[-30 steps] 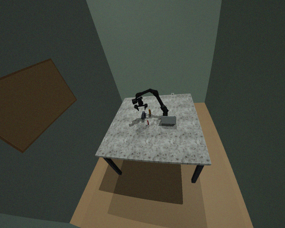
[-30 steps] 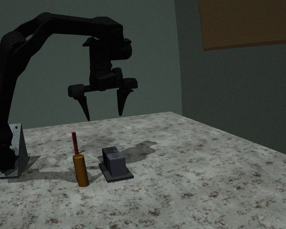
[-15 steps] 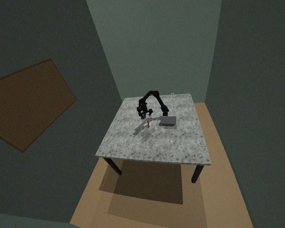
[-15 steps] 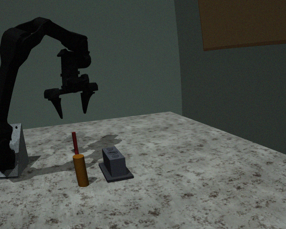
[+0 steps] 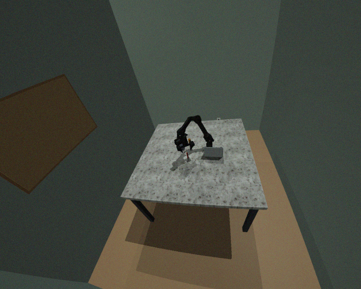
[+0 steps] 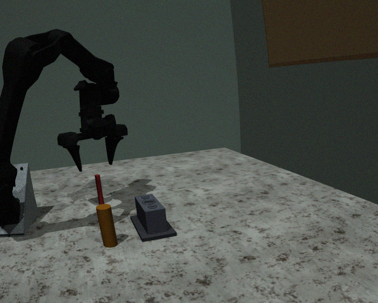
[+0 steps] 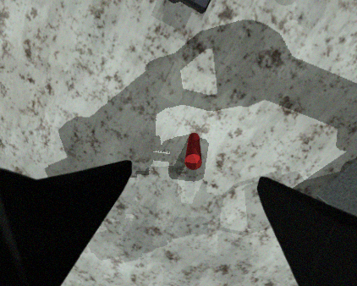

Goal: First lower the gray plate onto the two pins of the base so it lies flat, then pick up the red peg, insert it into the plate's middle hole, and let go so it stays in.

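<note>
The gray plate (image 6: 156,219) is a block with three round holes in a row on top; it sits level on the dark base (image 6: 158,235) in the exterior view. Its middle hole has no peg in it. The pins cannot be made out clearly. A dark corner (image 7: 198,4) of this assembly shows at the top of the wrist view. The red peg (image 5: 187,155) (image 6: 99,189) (image 7: 193,148) stands upright on the table, apart from the plate. My gripper (image 5: 186,151) (image 6: 95,167) (image 7: 193,174) is open and empty, above the peg, with its fingers to either side of it in the wrist view.
An orange cylinder (image 5: 189,140) (image 6: 107,225) stands upright near the base, on the arm's side. A gray wedge-shaped block (image 5: 213,152) (image 6: 29,195) is beside the arm's foot. A brown panel (image 5: 45,129) (image 6: 321,28) hangs on the wall, away from the arm.
</note>
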Available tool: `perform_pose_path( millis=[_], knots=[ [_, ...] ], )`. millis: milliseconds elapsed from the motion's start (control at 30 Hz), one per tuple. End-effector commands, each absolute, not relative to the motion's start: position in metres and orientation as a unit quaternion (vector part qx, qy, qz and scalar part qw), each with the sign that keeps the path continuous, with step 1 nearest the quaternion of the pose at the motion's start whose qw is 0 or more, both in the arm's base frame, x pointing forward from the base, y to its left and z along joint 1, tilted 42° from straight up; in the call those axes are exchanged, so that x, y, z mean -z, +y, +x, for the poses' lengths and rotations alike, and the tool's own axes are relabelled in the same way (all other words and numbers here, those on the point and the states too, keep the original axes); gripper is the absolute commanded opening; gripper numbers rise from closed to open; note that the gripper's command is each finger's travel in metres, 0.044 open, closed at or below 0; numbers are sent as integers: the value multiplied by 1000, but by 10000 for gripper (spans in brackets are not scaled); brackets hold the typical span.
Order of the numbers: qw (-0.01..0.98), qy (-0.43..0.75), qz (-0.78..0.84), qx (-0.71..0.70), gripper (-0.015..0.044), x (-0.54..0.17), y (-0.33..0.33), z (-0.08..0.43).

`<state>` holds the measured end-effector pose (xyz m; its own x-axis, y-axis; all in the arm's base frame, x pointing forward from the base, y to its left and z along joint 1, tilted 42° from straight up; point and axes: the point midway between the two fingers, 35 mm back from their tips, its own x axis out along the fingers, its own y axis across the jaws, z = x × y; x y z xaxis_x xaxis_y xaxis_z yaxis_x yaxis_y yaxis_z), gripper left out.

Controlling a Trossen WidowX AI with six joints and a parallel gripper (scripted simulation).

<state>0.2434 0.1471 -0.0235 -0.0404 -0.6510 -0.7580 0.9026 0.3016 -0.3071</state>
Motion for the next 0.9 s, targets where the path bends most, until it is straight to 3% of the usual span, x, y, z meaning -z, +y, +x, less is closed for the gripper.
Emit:
perform_pose_path(
  millis=[0, 867],
  knots=[
    [680, 437, 140, 572, 440, 28, 143, 243],
    [680, 436, 140, 572, 440, 60, 115, 243]
  ],
)
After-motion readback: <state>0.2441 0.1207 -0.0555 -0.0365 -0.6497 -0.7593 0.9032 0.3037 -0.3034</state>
